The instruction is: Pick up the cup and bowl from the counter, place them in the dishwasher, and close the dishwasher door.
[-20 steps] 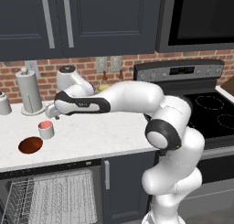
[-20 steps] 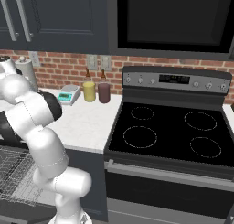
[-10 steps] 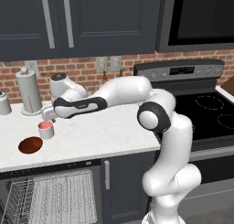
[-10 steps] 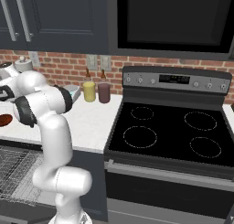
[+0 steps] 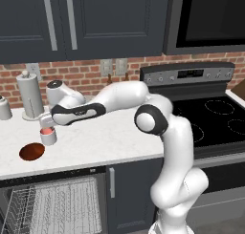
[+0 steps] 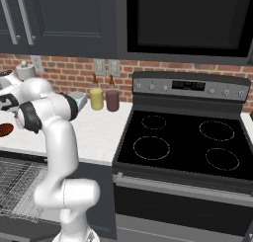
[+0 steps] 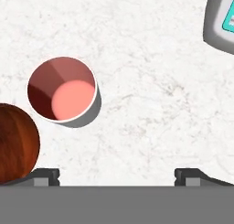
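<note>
cup (image 7: 61, 89): upright on worktop (image 7: 151, 81), beside bowl (image 7: 16, 143), apart | end effector (image 7: 117, 176): above the cup, jaws spread wide, grasping nothing | dishwasher (image 5: 52, 204): door down, wire rack showing

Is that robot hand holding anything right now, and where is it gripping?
Nothing. The gripper is open above the counter, with the cup off to one side.

The scene is lit evenly and brightly, with no glare seen. A soft shadow is cast by the cup (image 7: 61, 89) onto the counter (image 7: 151, 72). Edges are rendered slightly soft, without distortion.
</note>
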Controlling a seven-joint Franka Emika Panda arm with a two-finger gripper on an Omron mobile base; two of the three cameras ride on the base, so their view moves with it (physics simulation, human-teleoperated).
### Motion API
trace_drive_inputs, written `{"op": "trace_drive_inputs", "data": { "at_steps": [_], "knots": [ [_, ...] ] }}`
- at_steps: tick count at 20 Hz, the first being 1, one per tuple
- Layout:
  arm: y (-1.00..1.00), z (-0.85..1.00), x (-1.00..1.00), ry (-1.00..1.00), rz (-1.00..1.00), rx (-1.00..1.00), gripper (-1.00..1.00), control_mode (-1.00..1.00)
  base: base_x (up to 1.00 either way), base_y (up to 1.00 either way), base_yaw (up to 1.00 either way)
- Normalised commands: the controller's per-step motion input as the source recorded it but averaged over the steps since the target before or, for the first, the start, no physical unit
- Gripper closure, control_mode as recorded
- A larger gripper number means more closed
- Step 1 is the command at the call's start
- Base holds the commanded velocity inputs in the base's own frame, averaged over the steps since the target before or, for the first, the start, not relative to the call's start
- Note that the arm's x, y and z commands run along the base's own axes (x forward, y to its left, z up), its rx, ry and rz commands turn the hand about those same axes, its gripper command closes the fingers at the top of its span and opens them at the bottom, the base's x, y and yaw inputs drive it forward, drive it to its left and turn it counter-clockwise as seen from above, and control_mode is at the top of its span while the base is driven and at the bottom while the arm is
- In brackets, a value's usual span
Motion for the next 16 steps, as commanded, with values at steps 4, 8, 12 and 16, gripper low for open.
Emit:
{"op": "trace_drive_inputs", "data": {
  "at_steps": [4, 8, 12, 16],
  "knots": [
    [0.10, -0.19, 0.07, 0.05, 0.00, 0.00, -1.00, -1.00, 0.00, 0.00, 0.00],
    [0.05, -0.30, 0.00, 0.00, 0.00, 0.02, -1.00, -1.00, 0.00, 0.00, 0.00],
    [0.06, -0.22, 0.04, 0.00, 0.00, 0.01, -1.00, -1.00, 0.00, 0.00, 0.00],
    [0.06, -0.21, 0.19, 0.00, -0.01, 0.00, -1.00, -1.00, 0.00, 0.00, 0.00]
  ]
}}
